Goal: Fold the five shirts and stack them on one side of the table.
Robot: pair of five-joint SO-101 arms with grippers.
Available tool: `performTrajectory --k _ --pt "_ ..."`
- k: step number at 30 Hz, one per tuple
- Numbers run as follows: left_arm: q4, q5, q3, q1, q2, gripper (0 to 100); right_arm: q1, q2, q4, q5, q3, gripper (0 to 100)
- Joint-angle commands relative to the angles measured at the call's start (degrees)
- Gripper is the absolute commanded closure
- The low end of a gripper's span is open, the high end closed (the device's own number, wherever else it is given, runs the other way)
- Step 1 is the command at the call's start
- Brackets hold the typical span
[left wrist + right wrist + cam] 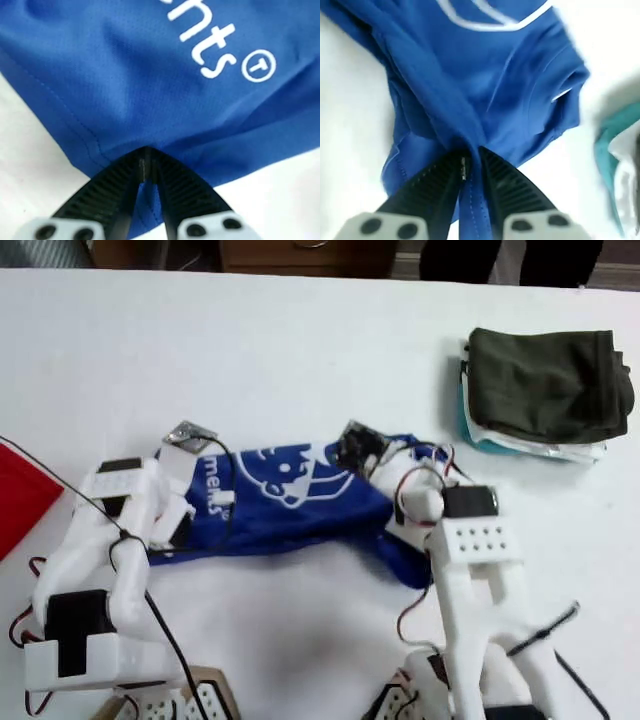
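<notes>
Blue shirt point(290, 502): taken as the landmark; it is spread lengthwise on the white table point(300, 350), partly folded into a long band, with white print facing up.
Left gripper point(146, 167): placed at the hem end of the blue shirt, where the fabric edge meets bare table.
Left fingers point(112, 187): clenched on the edge of the blue shirt; a pinch of blue cloth is seen between the black ribbed pads.
Right gripper point(470, 165): placed at the opposite end of the blue shirt, by the collar and sleeve.
Right fingers point(512, 190): clenched on a bunched fold of the blue shirt, which is drawn in between the pads.
Stack of folded shirts point(545, 390): set well apart from the blue shirt, beyond its collar end and toward the table's far edge; a dark green shirt lies on top, with white and teal layers showing beneath it.
Red shirt point(20, 500): seen apart from the blue shirt, beyond its hem end, cut off by the frame edge.
</notes>
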Motion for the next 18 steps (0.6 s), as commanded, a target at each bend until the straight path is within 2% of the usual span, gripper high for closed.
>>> performTrajectory --k 1,8,14,18 --pt "-1.93 0.18 -1.45 -1.76 0.97 97 0.48 8.13 0.31 0.44 -7.3 97.4" --pt "-1.93 0.18 -1.45 -1.76 0.97 97 0.48 31.96 1.01 0.09 -25.76 97.2" --pt "-1.93 0.18 -1.45 -1.76 0.97 97 0.57 47.43 8.57 -0.09 -43.16 95.9" --pt "-1.93 0.18 -1.45 -1.76 0.97 97 1.89 53.85 12.97 -8.7 -55.38 85.5"
